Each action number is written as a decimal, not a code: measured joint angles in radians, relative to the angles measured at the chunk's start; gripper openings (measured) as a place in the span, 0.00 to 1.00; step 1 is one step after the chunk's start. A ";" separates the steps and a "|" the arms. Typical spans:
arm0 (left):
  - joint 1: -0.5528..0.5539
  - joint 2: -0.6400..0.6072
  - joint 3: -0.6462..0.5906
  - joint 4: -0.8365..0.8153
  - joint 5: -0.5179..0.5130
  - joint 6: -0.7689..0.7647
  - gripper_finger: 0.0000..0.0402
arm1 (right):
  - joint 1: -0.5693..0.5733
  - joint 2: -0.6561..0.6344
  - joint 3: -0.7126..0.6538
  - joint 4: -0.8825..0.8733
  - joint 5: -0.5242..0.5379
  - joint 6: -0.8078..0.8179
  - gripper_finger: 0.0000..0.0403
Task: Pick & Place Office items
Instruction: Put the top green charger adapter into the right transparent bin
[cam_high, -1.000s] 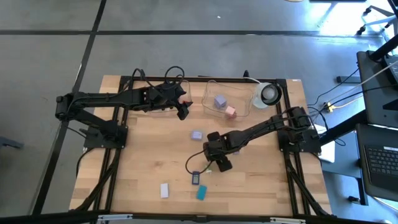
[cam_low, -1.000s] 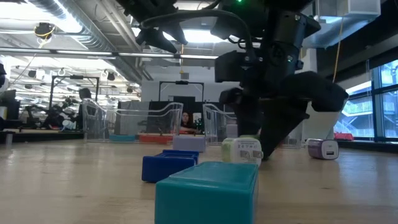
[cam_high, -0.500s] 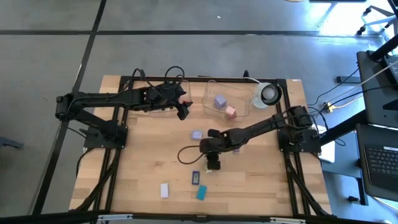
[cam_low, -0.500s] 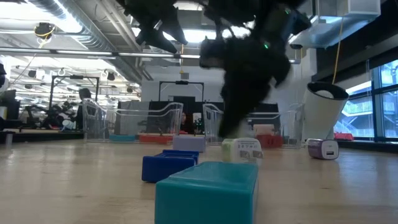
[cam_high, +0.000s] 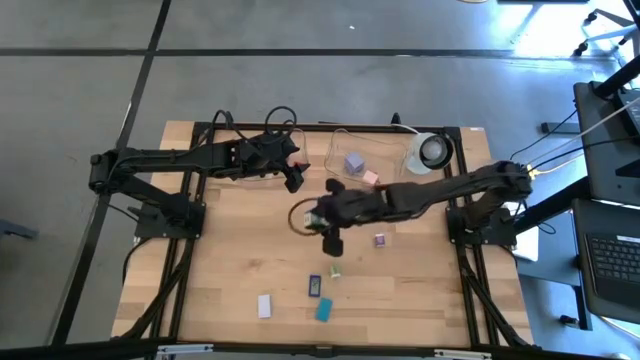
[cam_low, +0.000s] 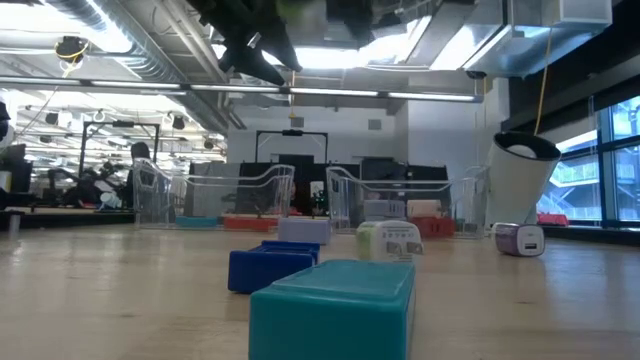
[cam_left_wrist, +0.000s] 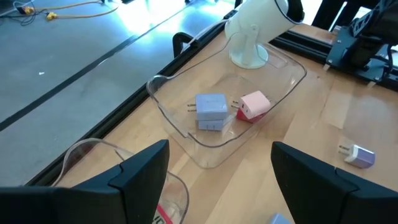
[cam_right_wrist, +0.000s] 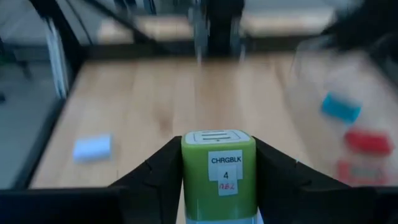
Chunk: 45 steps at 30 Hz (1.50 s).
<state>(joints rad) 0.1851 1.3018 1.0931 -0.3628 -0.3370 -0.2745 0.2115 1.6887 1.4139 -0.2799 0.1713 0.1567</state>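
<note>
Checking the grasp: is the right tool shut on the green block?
Yes: right tool shut on green block, fingers pressing both sides.

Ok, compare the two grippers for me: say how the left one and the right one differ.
The left gripper is open; the right gripper is shut. The left gripper holds nothing, while the right gripper clamps a green block with a white label. The left gripper hangs by the clear tray near the table's far edge; the right gripper is over mid-table. Both are dark and two-fingered.

left gripper (cam_high: 296, 178): jaws apart, idle | right gripper (cam_high: 333, 240): jaws clamped, raised
</note>
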 joint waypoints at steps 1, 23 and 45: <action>0.000 0.000 0.000 0.000 0.000 0.000 0.69 | 0.000 -0.022 0.000 0.025 0.005 -0.009 0.40; 0.000 0.000 0.000 -0.001 -0.001 0.000 0.69 | -0.098 -0.251 -0.048 -0.002 0.315 -0.123 0.39; 0.000 0.000 0.000 -0.001 -0.002 0.000 0.69 | -0.418 -0.261 -0.297 -0.059 0.258 0.113 0.39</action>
<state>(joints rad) 0.1851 1.3018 1.0931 -0.3634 -0.3389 -0.2745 -0.2068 1.4281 1.1167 -0.3386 0.4289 0.2701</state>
